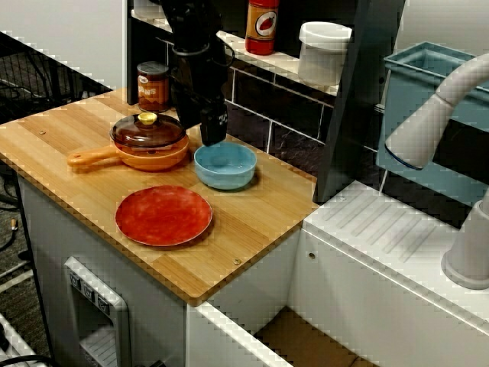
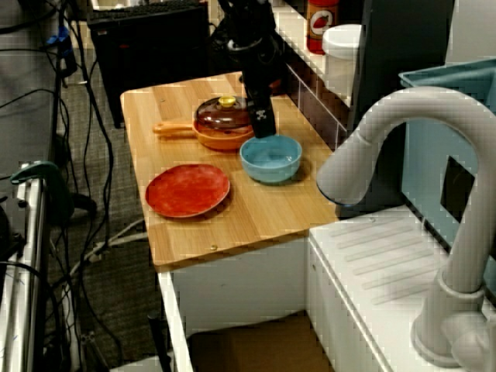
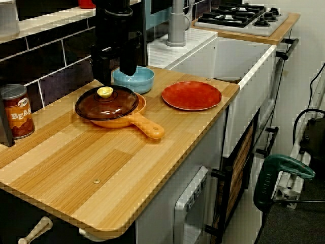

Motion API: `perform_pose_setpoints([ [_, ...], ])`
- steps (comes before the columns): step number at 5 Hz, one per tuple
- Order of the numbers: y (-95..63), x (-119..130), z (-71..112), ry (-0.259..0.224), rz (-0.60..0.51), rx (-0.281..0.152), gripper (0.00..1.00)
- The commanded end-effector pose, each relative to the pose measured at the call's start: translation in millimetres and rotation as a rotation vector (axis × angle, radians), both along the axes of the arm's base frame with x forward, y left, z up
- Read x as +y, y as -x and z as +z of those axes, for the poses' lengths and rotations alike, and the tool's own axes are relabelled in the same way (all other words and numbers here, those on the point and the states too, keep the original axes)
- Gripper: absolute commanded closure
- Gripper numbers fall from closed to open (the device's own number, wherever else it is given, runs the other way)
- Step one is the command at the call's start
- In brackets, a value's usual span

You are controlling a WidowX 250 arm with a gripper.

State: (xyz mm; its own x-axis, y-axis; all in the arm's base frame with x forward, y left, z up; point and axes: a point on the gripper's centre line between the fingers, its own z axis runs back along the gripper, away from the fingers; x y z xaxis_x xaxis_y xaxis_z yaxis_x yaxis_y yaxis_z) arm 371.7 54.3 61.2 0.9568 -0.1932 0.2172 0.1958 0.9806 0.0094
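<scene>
Your gripper (image 1: 213, 136), jaws seemingly parted and empty, hangs between lidded pan (image 1: 155, 160) and bowl (image 1: 225, 165); nothing lifted, plate (image 1: 163, 215) bare nearby.

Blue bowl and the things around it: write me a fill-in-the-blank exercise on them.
1. The bowl nearest the gripper is ____ in colour.
2. The orange pan beside it is covered by a glass ____.
3. The plate, which lies nearer the counter's front edge, is ____ in colour.

Missing words: blue; lid; red.
</scene>
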Motion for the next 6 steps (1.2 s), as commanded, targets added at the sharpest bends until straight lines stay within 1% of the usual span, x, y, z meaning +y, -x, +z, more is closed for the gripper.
perform_pose_setpoints([
  [1, -4.1, -6.8, 0.1, -0.017, 0.001, -0.035, 0.00],
  [3, -7.8, -5.5, -10.5, -0.013, 0.019, -0.024, 0.00],
  [4, -9.2, -5.3, -14.0, -0.015, 0.021, -0.020, 0.08],
  [5, -10.9, -3.4, -18.6, -0.019, 0.024, -0.009, 1.00],
  [6, -11.0, -1.4, -17.8, -0.020, 0.026, -0.007, 1.00],
])
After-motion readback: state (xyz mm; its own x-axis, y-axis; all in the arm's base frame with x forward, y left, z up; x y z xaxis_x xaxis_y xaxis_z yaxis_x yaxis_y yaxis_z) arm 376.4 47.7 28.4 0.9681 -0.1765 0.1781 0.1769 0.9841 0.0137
